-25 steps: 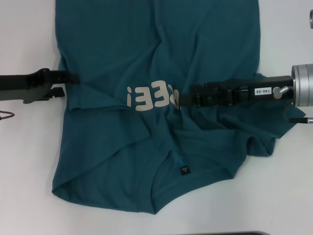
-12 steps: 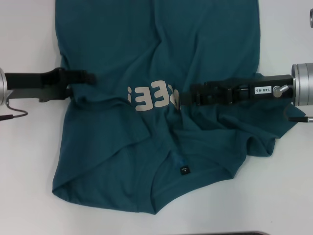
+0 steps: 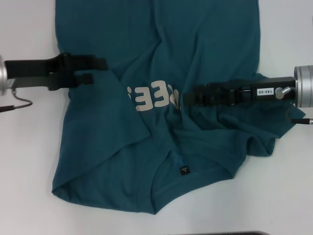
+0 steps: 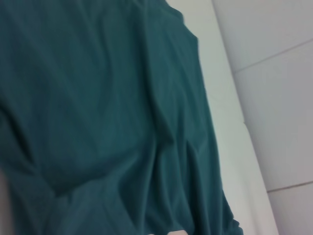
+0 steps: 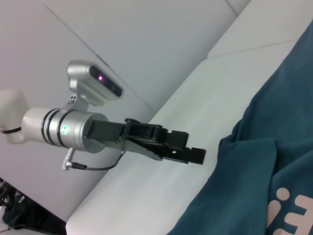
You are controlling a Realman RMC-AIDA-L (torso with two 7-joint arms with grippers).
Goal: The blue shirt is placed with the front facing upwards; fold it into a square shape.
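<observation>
Blue shirt [image 3: 161, 98]: I see it spread rumpled over the white surface [image 3: 29, 161], chest letters [image 3: 151, 97] up, neck tag [image 3: 184, 170] on the side nearest me.
Left end effector [image 3: 98, 71]: over the shirt's left edge, level with the letters; its two fingers stand apart, released, grasping nothing I can make out.
Right end effector [image 3: 186, 100]: low on the cloth just right of the letters; whether it is clenched I cannot tell.
</observation>
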